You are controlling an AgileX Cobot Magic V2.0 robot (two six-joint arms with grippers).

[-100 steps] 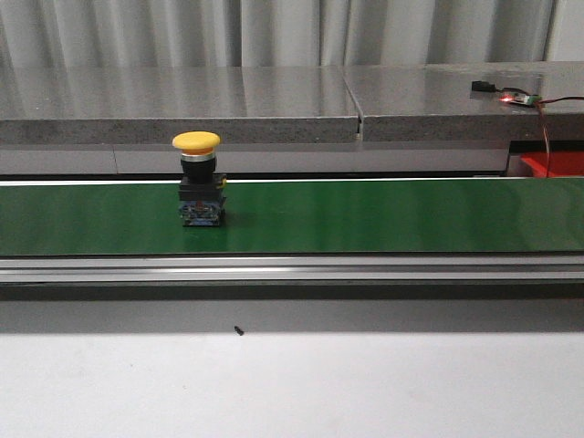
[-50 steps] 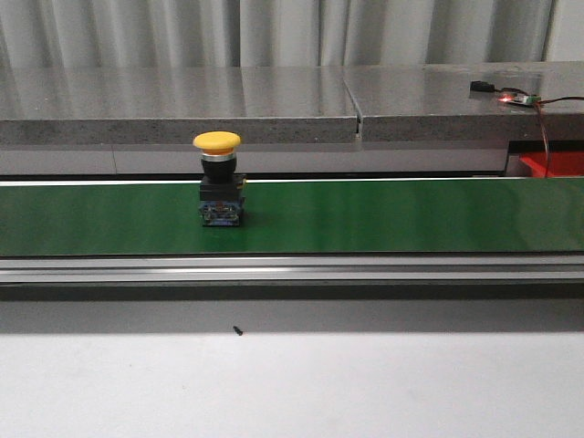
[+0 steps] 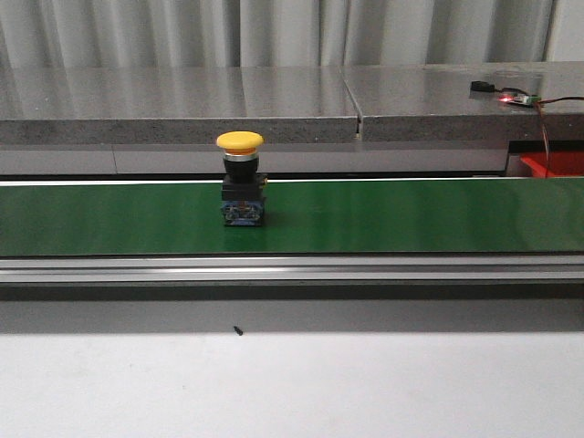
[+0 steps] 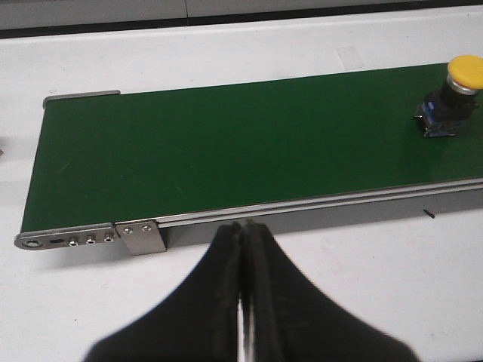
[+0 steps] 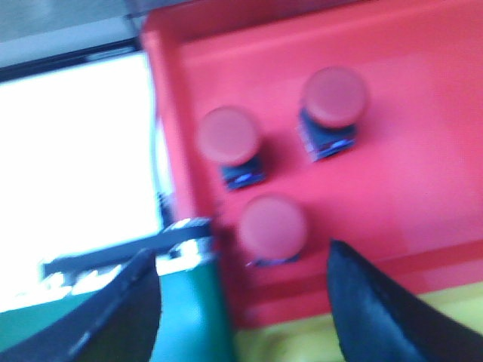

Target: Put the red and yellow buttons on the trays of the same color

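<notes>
1. One yellow button (image 3: 241, 179) is still to be sorted; it stands upright on the green belt (image 3: 411, 216), left of centre in the front view, about midway across the belt's width. No arm shows in the front view.
2. Near: the left gripper (image 4: 243, 241) has its fingers pressed together w/ nothing between them. It hangs over the white tabletop (image 4: 377, 286) on the near side of the belt frame, well apart from the yellow button (image 4: 453, 94).
3. Button build: wide mushroom cap on a dark collar, w/ a blocky body and blue base below. Judged rigid plastic, light and not fragile.
4. The cap is smooth and domed, so prob. slippery and a poor place to pinch. Better hold is across the flat sides of the body, below the cap rim.
5. It is tall on a small base, so a side knock could tip it. Jaws need to open first and come down straddling it.
6. Far right: the right gripper (image 5: 245, 298) has its fingers spread wide and empty, over the red tray (image 5: 423, 113). The view is blurred.
7. Three red buttons (image 5: 273, 226) already sit in that tray, close together but apart.
8. A yellow surface (image 5: 302, 343) shows just beside the red tray's edge; poss. the yellow tray, can't confirm.
</notes>
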